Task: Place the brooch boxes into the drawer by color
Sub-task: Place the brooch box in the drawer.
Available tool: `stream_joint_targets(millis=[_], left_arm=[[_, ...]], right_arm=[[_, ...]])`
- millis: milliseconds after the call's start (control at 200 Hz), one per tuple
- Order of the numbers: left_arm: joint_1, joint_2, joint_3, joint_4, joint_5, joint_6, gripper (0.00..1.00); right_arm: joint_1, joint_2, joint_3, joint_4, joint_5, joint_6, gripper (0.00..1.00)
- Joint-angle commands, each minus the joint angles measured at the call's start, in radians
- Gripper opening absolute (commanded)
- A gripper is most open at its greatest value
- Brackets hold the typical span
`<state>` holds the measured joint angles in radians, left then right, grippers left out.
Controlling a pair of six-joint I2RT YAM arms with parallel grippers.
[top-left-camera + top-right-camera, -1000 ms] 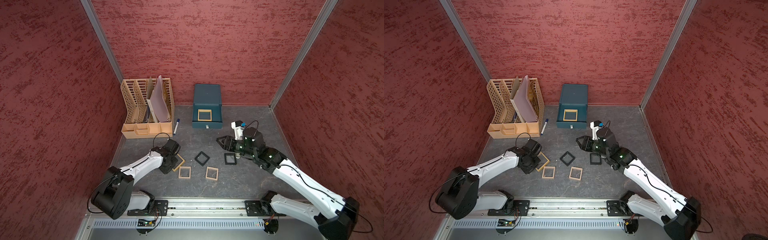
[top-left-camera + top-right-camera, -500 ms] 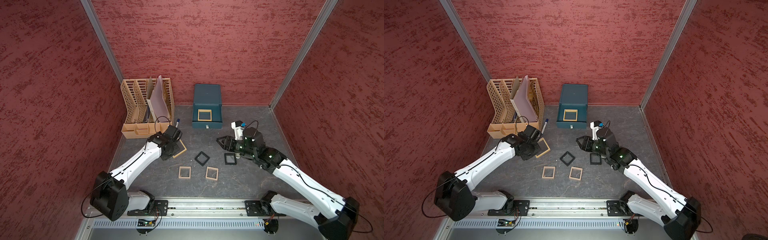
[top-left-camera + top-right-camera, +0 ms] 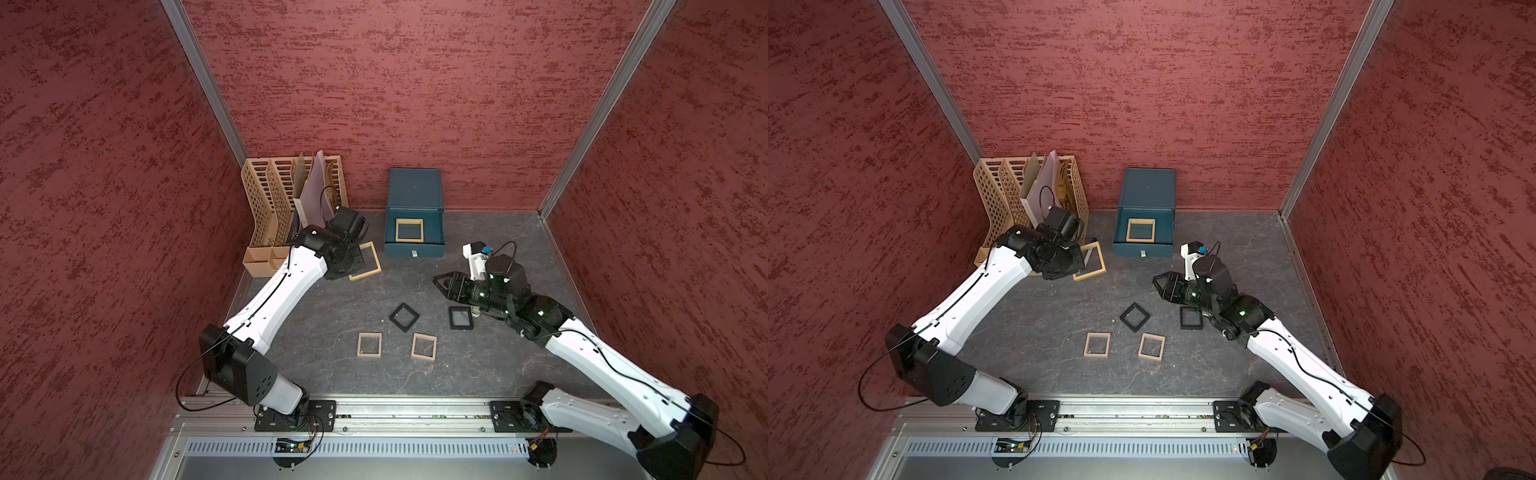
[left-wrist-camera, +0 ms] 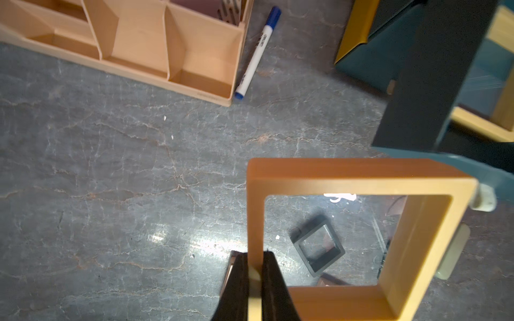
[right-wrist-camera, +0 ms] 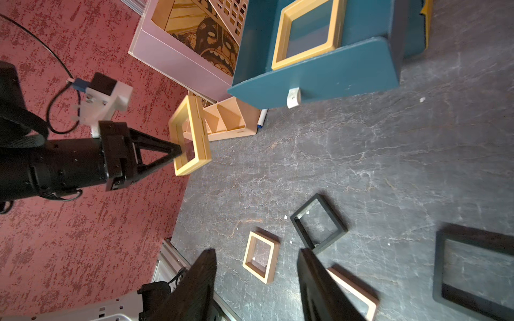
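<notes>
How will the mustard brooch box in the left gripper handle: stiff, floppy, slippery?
Probably stiff: the mustard brooch box juts out from the left gripper without sagging, pinched on one rail. Likely light, being a thin frame around a clear window. It might pivot in that narrow grip if a corner bumps the teal drawer.

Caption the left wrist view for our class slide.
Left gripper, jaws shut on a mustard brooch box, held beside the open teal drawer.

The dark grey veined tabletop [image 3: 324, 374] carries a tan file rack [image 3: 266, 199] and the teal drawer chest [image 3: 413, 187] at the back. A marker pen [image 4: 254, 59] lies beside the rack. Four brooch boxes lie flat and apart: left black box [image 3: 404, 317], right black box [image 3: 460, 318], left beige box [image 3: 369, 344], right beige box [image 3: 424, 346].
</notes>
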<state>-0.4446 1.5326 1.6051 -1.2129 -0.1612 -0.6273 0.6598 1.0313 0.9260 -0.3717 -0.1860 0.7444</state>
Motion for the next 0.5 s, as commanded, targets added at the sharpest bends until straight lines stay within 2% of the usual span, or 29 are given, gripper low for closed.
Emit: stream_joint_targets(millis=[0,175,361,491], left_arm=[[0.013,0.044,0.107,-0.072,0.037,0.108,0.0],[0.016,0.147,0.292,-0.151,0.073,0.168,0.0],[0.011,0.237,0.45,-0.171,0.128,0.164,0.0],[-0.008,0.321,0.581,-0.19,0.149,0.169,0.0]], right_arm=[[0.014,-0.012,0.014,-0.008,0.022,0.005,0.52],[0.013,-0.011,0.011,-0.009,0.026,0.006,0.52],[0.014,-0.037,-0.035,0.06,0.004,0.009,0.52],[0.014,-0.072,-0.047,0.047,0.039,0.003,0.52]])
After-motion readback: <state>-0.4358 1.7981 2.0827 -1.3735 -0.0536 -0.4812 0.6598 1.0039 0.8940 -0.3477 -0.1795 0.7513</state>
